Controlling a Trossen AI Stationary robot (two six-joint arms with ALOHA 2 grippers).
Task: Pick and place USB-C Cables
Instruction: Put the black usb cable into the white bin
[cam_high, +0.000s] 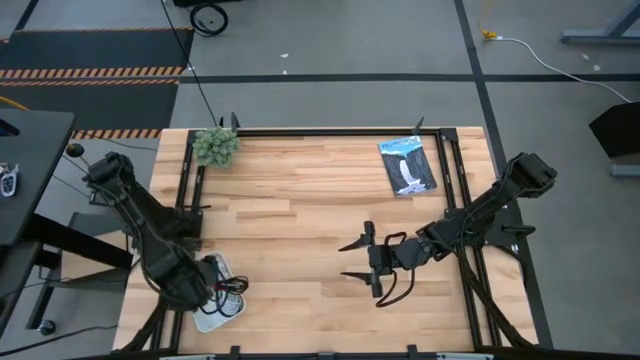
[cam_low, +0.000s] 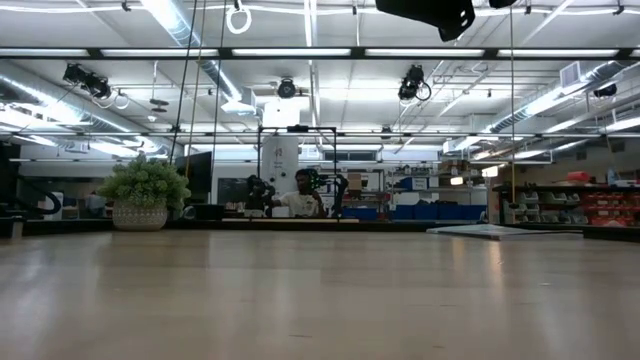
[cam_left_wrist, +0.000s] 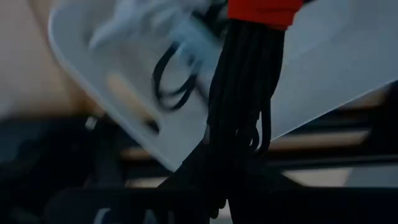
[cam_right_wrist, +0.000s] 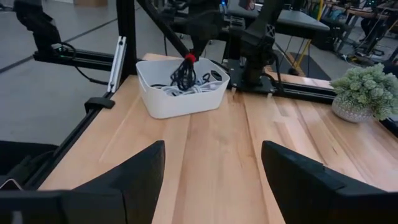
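Observation:
A white bin (cam_right_wrist: 177, 102) sits at the table's near-left corner, and its rim (cam_high: 204, 322) also shows in the high view. My left gripper (cam_right_wrist: 186, 55) stands over it, shut on the black cable with a red tie (cam_right_wrist: 185, 76). Pale coiled cables (cam_left_wrist: 134, 18) and a plain black one (cam_left_wrist: 174, 81) lie inside the bin (cam_left_wrist: 348, 56). I cannot tell the white cable from the blue-grey one. My right gripper (cam_high: 352, 260) hovers open over bare wood near the table's middle, its fingers pointing toward the bin, and it touches nothing. My left gripper pinches the black cable bundle at its top, right by the red tie (cam_right_wrist: 189, 58), coming from above and pointing down. The coil (cam_left_wrist: 239, 124) hangs straight below the fingers, and its lower loops dip inside the bin. Whether they touch the cables below, I cannot tell.
A fuzzy green plant ball (cam_high: 215, 146) stands at the far-left corner. A flat black-and-blue retail packet (cam_high: 407, 165) lies at the far right. Black frame rails (cam_high: 190, 190) run along the table's sides. Bare wood spreads across the middle. A person (cam_low: 300, 200) sits far behind the table.

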